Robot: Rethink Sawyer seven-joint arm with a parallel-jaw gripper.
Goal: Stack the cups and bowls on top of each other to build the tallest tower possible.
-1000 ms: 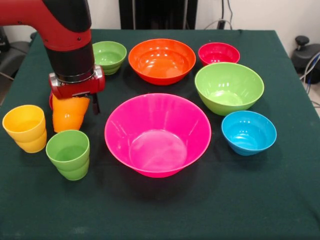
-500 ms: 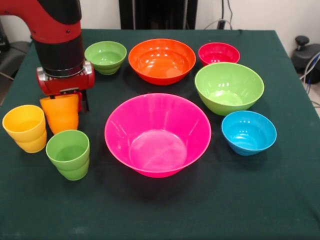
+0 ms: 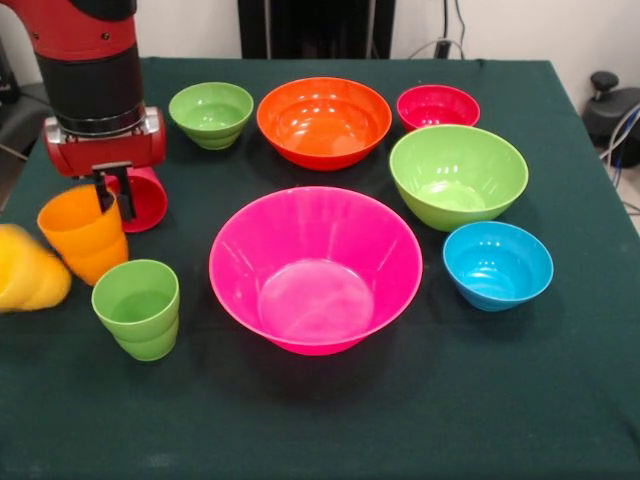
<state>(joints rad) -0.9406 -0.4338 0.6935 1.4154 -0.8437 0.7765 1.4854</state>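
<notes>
My gripper [image 3: 113, 193] is at the left, shut on the far rim of the orange cup [image 3: 83, 238], which stands upright. Just behind it a red cup [image 3: 143, 199] lies on its side. The yellow cup [image 3: 26, 281] is blurred and tipped over at the left edge. A green cup [image 3: 137, 308] stands upright in front of the orange one. The very large pink bowl [image 3: 315, 268] sits mid-table and is empty. Around it are the large orange bowl [image 3: 323, 120], large green bowl [image 3: 458, 175], small green bowl [image 3: 211, 113], small red bowl [image 3: 438, 106] and small blue bowl [image 3: 497, 265]. No tower stands.
A dark green cloth [image 3: 400, 410] covers the table. The yellow cup lies close to the table's left edge. A black stand [image 3: 315, 28] and cables are behind the far edge.
The arm has moved left with the orange cup, which now sits upright. The yellow cup was knocked over toward the left edge. The red cup has come into view.
</notes>
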